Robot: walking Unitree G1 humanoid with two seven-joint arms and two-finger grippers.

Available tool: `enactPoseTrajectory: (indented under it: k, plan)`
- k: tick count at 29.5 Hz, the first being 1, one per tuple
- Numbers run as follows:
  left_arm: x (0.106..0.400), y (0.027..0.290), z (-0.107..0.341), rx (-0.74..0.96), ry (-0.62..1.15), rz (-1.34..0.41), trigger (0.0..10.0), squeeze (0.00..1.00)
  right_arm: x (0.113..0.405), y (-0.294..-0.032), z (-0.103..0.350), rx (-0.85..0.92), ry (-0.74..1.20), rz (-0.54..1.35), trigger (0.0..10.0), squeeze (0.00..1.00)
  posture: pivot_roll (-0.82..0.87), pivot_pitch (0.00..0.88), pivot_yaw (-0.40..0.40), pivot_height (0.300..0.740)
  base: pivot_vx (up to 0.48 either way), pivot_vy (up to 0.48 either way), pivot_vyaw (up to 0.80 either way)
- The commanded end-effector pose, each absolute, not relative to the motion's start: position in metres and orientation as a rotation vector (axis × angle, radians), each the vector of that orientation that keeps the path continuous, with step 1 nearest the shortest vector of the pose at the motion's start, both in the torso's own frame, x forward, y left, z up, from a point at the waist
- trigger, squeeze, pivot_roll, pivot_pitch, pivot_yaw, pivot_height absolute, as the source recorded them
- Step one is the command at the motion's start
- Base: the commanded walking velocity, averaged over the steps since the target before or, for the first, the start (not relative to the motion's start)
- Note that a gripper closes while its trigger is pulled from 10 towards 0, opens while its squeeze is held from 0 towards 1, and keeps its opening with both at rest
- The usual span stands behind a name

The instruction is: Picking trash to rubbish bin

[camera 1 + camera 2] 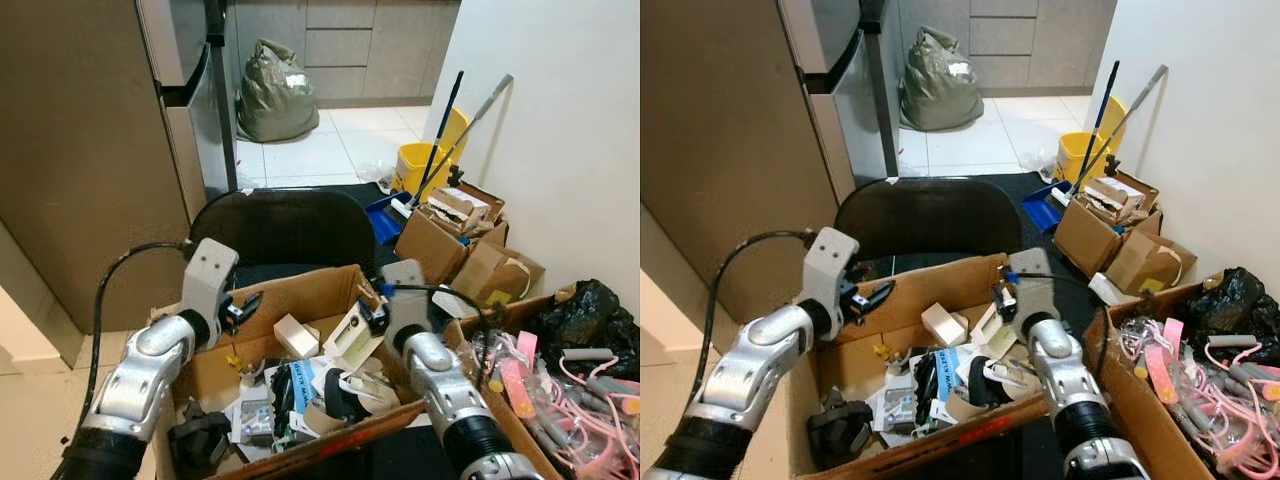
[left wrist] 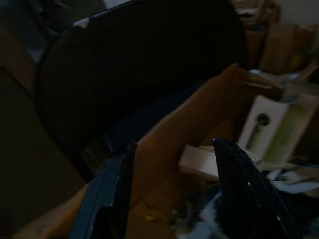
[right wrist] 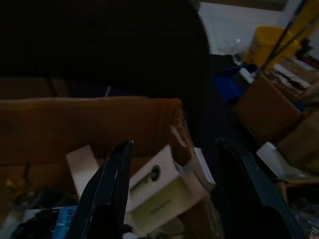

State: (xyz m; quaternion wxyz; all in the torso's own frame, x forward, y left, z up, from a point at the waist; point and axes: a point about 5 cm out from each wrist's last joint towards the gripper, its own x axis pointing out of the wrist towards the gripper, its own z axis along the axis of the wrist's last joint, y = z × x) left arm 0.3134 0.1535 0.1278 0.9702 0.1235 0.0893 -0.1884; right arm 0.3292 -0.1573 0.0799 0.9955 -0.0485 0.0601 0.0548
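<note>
Trash [image 1: 300,390], a jumble of paper scraps, small white cartons and a blue-printed packet, fills the open cardboard box [image 1: 300,290] at the lower centre of the frame. The left pincer [image 1: 243,308] hangs over the box's left inner wall, fingers spread. The right pincer [image 1: 368,318] hovers at the box's right rim, fingers spread, above a white-and-green card [image 3: 159,191]. At lower right a second box holds pink cables [image 1: 560,390]. Behind stands a dark chair [image 1: 285,225]; farther off, a yellow mop bucket [image 1: 420,165] and a green rubbish bag [image 1: 275,95] on the tiled floor.
</note>
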Motion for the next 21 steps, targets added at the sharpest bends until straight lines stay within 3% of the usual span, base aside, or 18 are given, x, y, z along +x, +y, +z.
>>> enactPoseTrajectory:
  k: [1,14,21]
  plan:
    - [0.310,0.141,0.122,0.273,0.162,-0.382,10.0,0.00,0.318,-0.165,0.069,-0.072,0.142,0.053,10.0,0.00,-0.05,0.070,-0.019,0.740,0.000,0.000,-0.69]
    - [0.311,0.127,0.121,0.314,0.091,-0.388,10.0,0.00,0.285,-0.168,0.052,-0.046,0.187,-0.026,10.0,0.00,-0.06,0.057,-0.026,0.740,0.000,0.000,-0.80]
    - [0.311,0.123,0.119,0.294,0.093,-0.406,10.0,0.00,0.281,-0.166,0.052,-0.022,0.201,-0.041,10.0,0.00,-0.06,0.048,-0.024,0.740,0.000,0.000,-0.80]
